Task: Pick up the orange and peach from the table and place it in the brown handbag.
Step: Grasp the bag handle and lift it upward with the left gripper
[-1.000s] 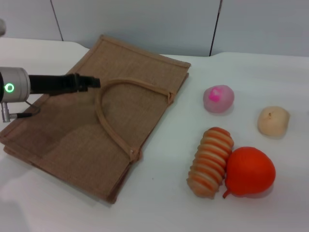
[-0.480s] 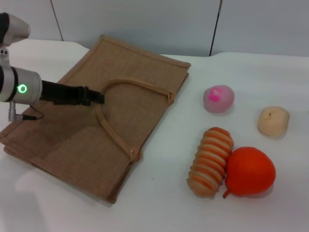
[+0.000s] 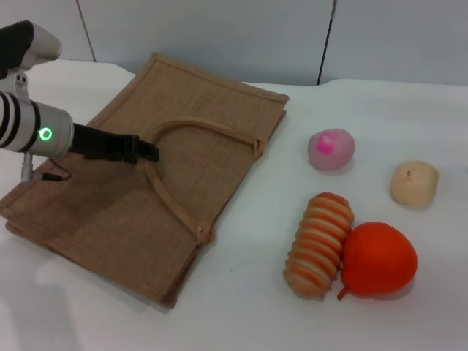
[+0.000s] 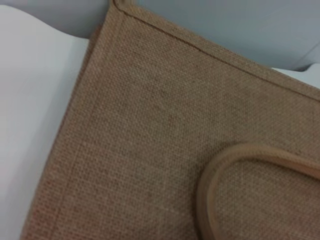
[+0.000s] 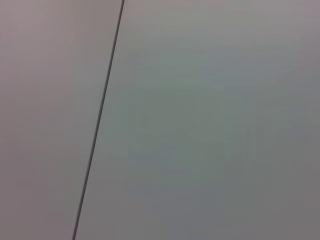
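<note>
The brown handbag [image 3: 153, 172] is laid flat at left-centre of the white surface [image 3: 248, 314]. The left gripper [image 3: 150, 153] is held over its handle; whether its fingers are open cannot be told. The peach [image 3: 330, 149] is seen centre-right and the orange [image 3: 378, 259] lower right.

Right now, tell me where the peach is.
In the head view the peach sits on the table's right half, clear of the brown handbag, with the beige fruit to its right and the striped item nearer the robot.
</note>
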`<action>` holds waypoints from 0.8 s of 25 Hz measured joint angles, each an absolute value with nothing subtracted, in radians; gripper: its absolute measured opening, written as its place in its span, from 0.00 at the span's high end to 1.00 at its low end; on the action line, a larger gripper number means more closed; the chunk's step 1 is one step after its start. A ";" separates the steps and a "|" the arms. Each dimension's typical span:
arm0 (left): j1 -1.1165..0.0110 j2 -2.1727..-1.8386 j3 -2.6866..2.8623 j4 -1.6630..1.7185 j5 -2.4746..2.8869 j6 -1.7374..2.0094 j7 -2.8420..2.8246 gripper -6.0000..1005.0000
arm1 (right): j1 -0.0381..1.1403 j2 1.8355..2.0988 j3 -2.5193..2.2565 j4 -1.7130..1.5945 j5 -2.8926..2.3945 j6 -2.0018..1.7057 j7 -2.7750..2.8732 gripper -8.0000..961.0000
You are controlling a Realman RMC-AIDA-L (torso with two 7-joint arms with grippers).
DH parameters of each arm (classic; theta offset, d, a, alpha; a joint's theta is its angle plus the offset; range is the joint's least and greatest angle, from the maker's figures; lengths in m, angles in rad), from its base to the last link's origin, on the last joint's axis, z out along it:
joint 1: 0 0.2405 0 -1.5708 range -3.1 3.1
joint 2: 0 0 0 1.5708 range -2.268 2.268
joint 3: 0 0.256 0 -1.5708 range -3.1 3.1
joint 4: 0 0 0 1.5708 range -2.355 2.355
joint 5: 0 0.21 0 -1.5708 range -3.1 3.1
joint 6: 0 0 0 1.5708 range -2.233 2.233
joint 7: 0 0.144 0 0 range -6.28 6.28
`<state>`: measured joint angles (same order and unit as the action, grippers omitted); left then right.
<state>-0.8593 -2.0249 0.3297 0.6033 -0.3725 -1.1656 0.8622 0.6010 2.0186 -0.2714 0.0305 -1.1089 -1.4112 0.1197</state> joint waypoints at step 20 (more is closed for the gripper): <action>-0.897 -2.015 0.380 0.518 -0.367 -1.067 0.862 0.50 | 0.603 2.019 -0.271 0.031 -1.109 -1.418 0.120 0.11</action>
